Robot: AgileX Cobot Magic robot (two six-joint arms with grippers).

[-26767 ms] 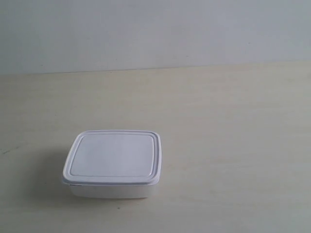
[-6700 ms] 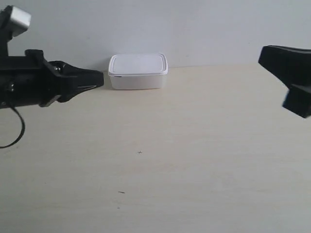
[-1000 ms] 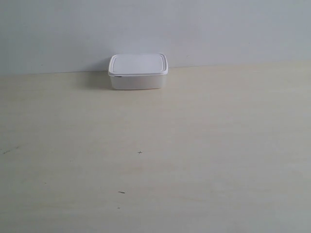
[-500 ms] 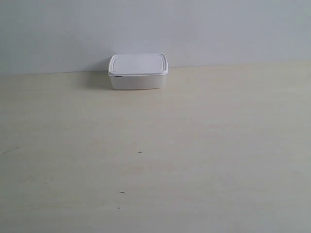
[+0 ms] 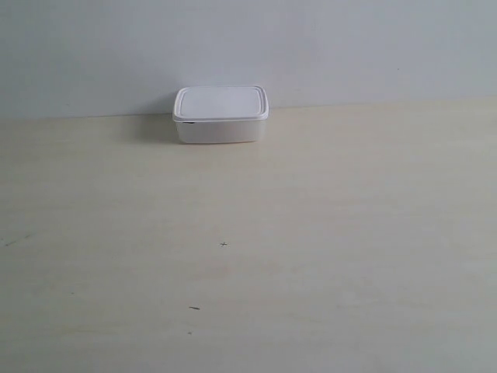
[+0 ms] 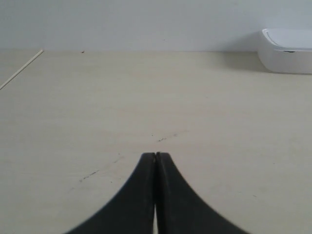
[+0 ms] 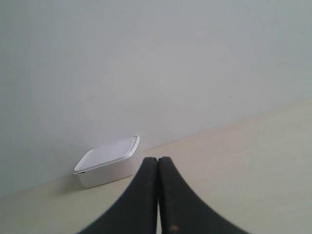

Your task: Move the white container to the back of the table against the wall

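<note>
Item: shallow rectangular lidded white plastic container [image 5: 221, 113], at the rear of the pale cream counter [image 5: 326, 233], against the plain grey-white wall [image 5: 326, 47]. Unmoved this past second; arms gone from exterior view. Left jaws, right jaws: closed, empty. Task judged complete.

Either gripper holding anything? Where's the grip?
Nothing held. Left gripper and right gripper are both shut empty; the white container sits apart from both, by the wall.
</note>
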